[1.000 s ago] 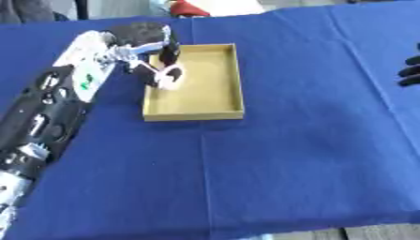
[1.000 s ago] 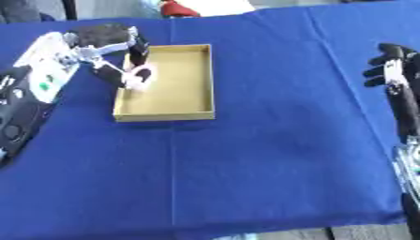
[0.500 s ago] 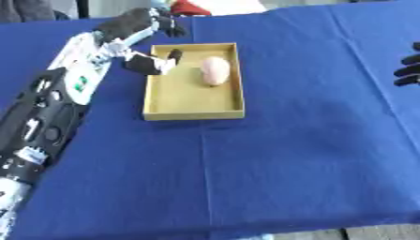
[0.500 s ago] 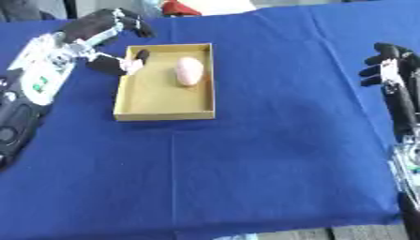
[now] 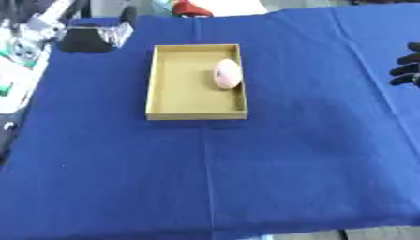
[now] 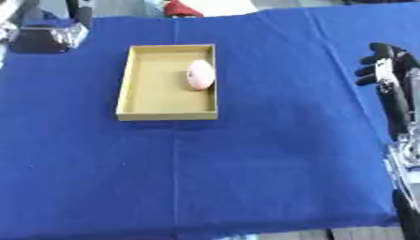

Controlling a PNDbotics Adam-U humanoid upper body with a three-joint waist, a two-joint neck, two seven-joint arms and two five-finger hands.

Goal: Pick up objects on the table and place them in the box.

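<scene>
While the left hand (image 5: 86,40) blurs, a pink object (image 5: 227,73) lies boxed (image 5: 160,84).

No readable text, labels or numbers.

The table (image 5: 271,178) is covered with a blue cloth (image 5: 115,187) that shows a few straight fold lines. A shallow tan box (image 5: 176,89) lies directly on the cloth, in the far left-centre part. At the far edge, something red (image 5: 190,8) is partly visible.
</scene>
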